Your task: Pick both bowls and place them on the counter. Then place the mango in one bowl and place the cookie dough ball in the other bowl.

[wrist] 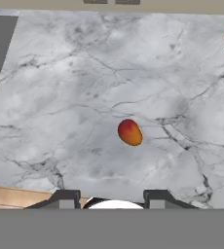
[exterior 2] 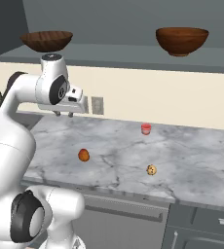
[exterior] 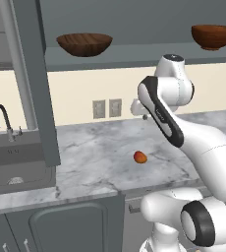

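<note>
Hand view: gripper (wrist: 112, 198) hangs above the worktop's front edge, fingers partly apart, holding nothing. Mango (wrist: 129, 132) lies mid-worktop; probably firm, smooth, rollable, so grasp across its narrow middle. Both bowls (exterior 2: 46, 41) (exterior 2: 181, 40), likely rigid, rim-graspable, sit on the shelf behind.

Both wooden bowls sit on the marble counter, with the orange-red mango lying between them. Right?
Not quite. The wide dark brown wooden bowl and the deeper reddish-brown wooden bowl are on the grey shelf above, as the right base view shows. The small orange-red mango lies on the marble counter.
</note>
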You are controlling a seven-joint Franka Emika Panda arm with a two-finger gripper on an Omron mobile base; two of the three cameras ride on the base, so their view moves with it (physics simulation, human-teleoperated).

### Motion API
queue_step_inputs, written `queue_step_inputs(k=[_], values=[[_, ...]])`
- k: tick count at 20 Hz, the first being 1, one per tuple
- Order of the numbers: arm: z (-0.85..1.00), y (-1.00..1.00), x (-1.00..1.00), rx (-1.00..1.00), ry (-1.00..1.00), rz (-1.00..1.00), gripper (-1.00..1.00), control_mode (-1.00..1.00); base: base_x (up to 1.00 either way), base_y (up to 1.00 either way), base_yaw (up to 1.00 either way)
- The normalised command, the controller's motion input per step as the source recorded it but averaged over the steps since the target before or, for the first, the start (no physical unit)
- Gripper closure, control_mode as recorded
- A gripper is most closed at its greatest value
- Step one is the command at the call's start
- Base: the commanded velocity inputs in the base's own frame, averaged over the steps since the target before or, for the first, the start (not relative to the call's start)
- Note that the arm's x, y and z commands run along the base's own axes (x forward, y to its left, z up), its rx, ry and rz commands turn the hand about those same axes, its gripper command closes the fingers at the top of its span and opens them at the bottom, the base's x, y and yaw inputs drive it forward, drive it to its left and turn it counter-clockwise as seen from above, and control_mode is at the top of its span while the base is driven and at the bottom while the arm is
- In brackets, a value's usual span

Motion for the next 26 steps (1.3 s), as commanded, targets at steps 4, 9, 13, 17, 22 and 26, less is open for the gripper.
queue_step_inputs(k=[4, 9, 13, 17, 22, 26], values=[[-0.02, 0.00, -0.07, 0.00, 0.00, 0.03, -1.00, -1.00, 0.00, 0.00, 0.00], [0.00, 0.10, -0.12, -0.08, -0.06, 0.17, -1.00, -1.00, 0.00, 0.00, 0.00], [0.09, 0.32, -0.18, -0.21, -0.14, 0.27, -1.00, -1.00, 0.00, 0.00, 0.00], [0.21, 0.38, -0.19, -0.22, -0.13, 0.36, -1.00, -1.00, 0.00, 0.00, 0.00], [0.56, 0.36, -0.25, -0.25, -0.12, 0.29, -1.00, -1.00, 0.00, 0.00, 0.00], [0.74, 0.24, -0.18, -0.24, -0.13, 0.27, -1.00, -1.00, 0.00, 0.00, 0.00]])
